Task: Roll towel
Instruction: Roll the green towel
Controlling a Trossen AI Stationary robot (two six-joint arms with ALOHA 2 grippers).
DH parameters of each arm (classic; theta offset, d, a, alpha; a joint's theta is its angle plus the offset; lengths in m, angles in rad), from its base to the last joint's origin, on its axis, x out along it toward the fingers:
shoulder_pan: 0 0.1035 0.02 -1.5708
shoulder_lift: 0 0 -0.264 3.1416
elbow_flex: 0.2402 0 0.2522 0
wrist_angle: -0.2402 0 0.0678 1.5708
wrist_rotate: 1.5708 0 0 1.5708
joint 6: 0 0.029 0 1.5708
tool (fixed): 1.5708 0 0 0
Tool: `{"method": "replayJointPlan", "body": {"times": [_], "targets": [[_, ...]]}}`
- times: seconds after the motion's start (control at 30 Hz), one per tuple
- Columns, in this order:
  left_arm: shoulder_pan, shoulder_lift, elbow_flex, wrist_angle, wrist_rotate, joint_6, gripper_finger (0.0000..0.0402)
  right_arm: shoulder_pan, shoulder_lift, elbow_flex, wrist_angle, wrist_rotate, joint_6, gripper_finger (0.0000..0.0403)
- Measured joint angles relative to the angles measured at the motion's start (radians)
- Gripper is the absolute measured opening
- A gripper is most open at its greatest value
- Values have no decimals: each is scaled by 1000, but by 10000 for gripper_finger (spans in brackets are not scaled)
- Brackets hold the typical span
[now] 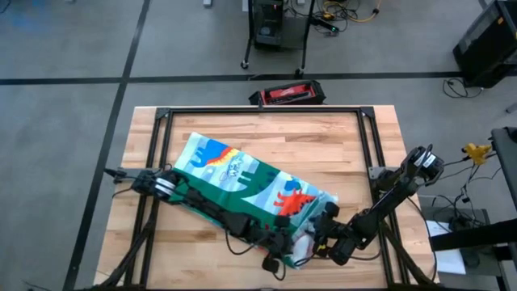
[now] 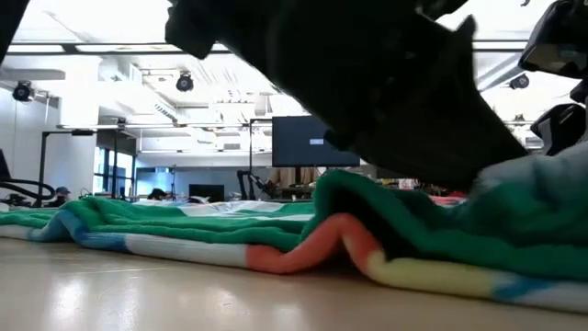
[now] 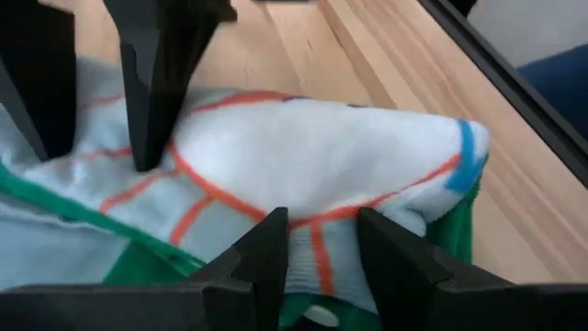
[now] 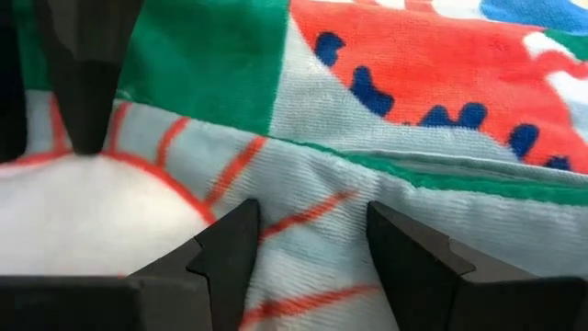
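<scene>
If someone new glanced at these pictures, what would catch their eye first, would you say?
Most likely the dinosaur towel, lying slantwise across the wooden table, its near corner bunched. There both arms meet: the left gripper and the right gripper each have their fingers part open at the cloth.

Both arms reach low to the near middle; left gripper [image 1: 284, 243] and right gripper [image 1: 317, 240] are each part open at the cloth.

Lab (wooden workbench [image 1: 323, 137], cabled equipment [image 1: 279, 24])
</scene>
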Motion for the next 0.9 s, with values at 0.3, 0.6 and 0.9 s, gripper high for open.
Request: {"method": "replayJointPlan", "body": {"times": [0.3, 0.6, 0.9], "targets": [[-14, -114, -4, -67, 28, 49, 119, 0, 0, -1, -12, 0, 0, 190], [-2, -109, -2, 102, -17, 145, 119, 0, 0, -1, -8, 1, 0, 190], [27, -23, -3, 52, 2, 104, 119, 2, 2, -3, -5, 1, 13, 190]]}}
